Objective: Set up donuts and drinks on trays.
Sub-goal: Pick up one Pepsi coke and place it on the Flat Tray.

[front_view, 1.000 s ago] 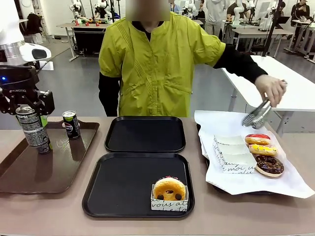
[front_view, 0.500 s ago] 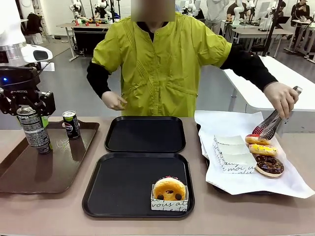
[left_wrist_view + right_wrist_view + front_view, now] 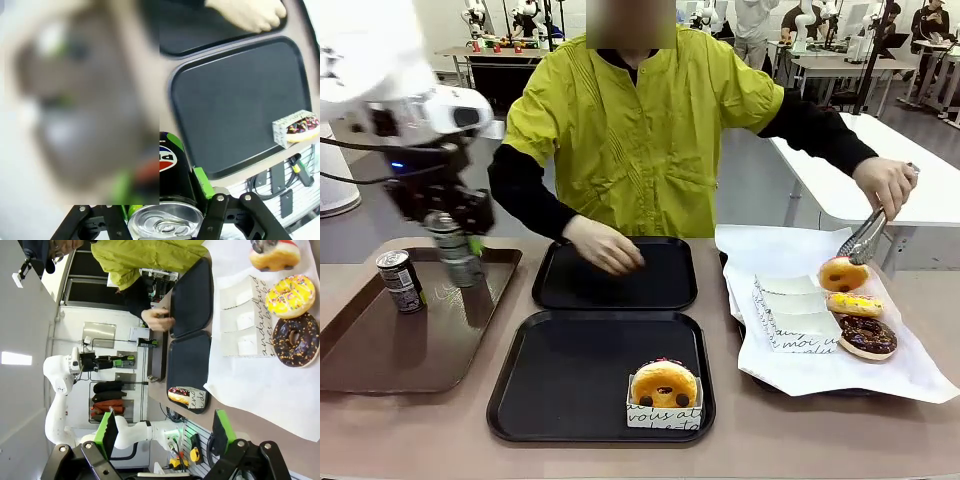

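My left gripper (image 3: 454, 243) is shut on a dark drink can (image 3: 458, 262), held above the right end of the brown tray (image 3: 380, 350). In the left wrist view the can (image 3: 172, 167) sits between the green pads (image 3: 201, 180). Another can (image 3: 400, 281) stands on the brown tray's left. Two black trays lie in the middle, the far tray (image 3: 650, 285) and the near tray (image 3: 570, 370). A donut (image 3: 664, 383) in a white holder rests on the near tray's front right corner. My right gripper (image 3: 165, 432) is open with nothing between its fingers.
The person's hand (image 3: 607, 246) hovers over the far tray. Their other hand holds tongs (image 3: 863, 238) at a pink-topped donut (image 3: 843, 273). The paper-covered tray (image 3: 760, 355) on the right carries folded white holders (image 3: 792, 310), a yellow donut (image 3: 855, 304) and a chocolate donut (image 3: 867, 337).
My left gripper has swung right with a can in its grip. The person's hand has come down over the far tray. The tongs have dropped onto the pink-topped donut.
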Action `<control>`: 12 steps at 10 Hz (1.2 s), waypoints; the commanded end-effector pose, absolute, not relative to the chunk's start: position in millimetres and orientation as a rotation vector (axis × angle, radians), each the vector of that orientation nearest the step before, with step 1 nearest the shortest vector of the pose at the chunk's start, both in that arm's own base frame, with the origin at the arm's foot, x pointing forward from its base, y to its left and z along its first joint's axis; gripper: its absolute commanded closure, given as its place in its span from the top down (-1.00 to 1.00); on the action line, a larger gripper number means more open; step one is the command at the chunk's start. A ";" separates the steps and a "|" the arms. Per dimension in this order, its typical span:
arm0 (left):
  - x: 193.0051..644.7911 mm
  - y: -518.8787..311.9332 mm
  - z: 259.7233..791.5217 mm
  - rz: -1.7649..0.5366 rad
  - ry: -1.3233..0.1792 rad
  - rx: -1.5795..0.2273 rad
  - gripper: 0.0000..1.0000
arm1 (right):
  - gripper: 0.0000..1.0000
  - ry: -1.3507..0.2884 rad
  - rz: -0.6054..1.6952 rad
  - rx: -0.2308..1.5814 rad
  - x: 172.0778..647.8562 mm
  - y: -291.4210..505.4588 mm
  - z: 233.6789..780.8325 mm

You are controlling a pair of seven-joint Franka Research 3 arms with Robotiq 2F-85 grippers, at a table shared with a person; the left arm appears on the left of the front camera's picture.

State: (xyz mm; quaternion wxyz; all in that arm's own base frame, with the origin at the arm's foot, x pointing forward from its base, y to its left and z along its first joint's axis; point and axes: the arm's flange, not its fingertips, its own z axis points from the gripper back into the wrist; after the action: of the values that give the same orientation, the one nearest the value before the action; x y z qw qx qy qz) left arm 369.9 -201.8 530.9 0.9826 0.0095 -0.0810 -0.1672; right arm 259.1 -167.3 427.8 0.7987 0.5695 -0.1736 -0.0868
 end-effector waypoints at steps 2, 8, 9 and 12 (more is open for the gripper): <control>400.1 -262.5 508.1 -0.534 -0.094 0.008 0.18 | 1.00 -0.387 -0.177 1.232 260.4 -167.9 427.6; 237.0 -142.7 569.9 -0.615 -0.113 -0.116 0.18 | 1.00 -0.387 -0.177 1.232 260.4 -167.9 427.6; 250.6 -140.0 572.3 -0.607 -0.071 -0.097 0.18 | 1.00 -0.387 -0.177 1.232 260.4 -167.9 427.6; 232.2 -128.2 574.6 -0.611 -0.082 -0.115 0.18 | 1.00 -0.387 -0.177 1.232 260.4 -167.9 427.6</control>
State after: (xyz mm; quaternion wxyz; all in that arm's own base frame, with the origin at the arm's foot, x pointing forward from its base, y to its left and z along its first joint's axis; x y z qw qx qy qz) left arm 245.9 -126.4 565.4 0.9570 -0.0522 -0.0230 -0.2843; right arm 259.2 -167.5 427.6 0.7988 0.5694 -0.1733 -0.0874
